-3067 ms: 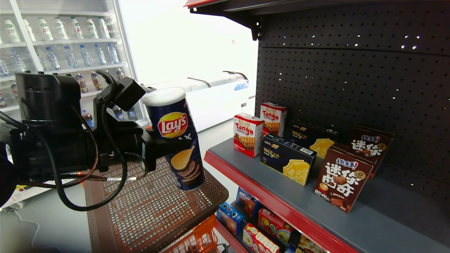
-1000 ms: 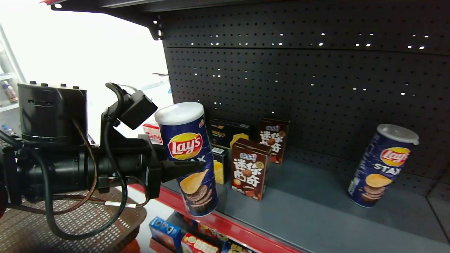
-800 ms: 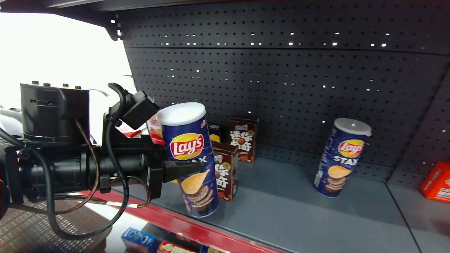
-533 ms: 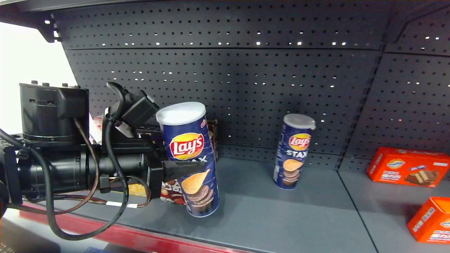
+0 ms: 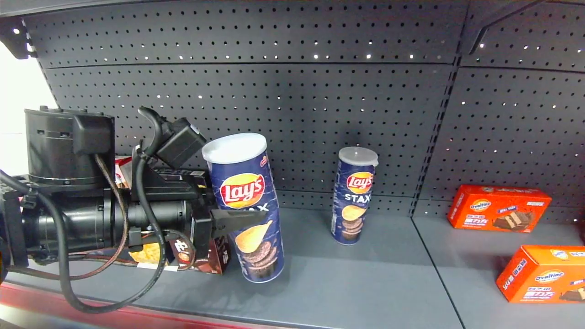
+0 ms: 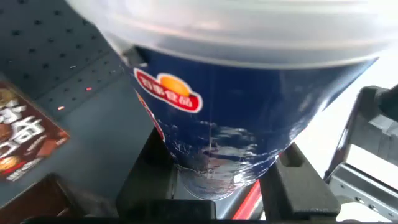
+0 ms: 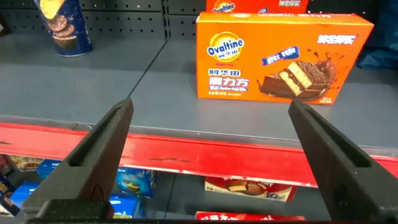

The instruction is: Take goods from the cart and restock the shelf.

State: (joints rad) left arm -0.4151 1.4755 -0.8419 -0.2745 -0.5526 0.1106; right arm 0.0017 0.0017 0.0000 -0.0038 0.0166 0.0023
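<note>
A chip can, slightly tilted, is clamped in the left fingers over the front of the shelf, not yet set down. A second can already stands at the back. The right fingers hang spread wide, empty.

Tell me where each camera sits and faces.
Head: on the head, facing the shelf; left gripper clamps the near can.
Left wrist: on the left arm, close against the near can, fingers around it.
Right wrist: on the right arm, facing an orange box; open right gripper frames it.
Head and right wrist share the far can.
</note>
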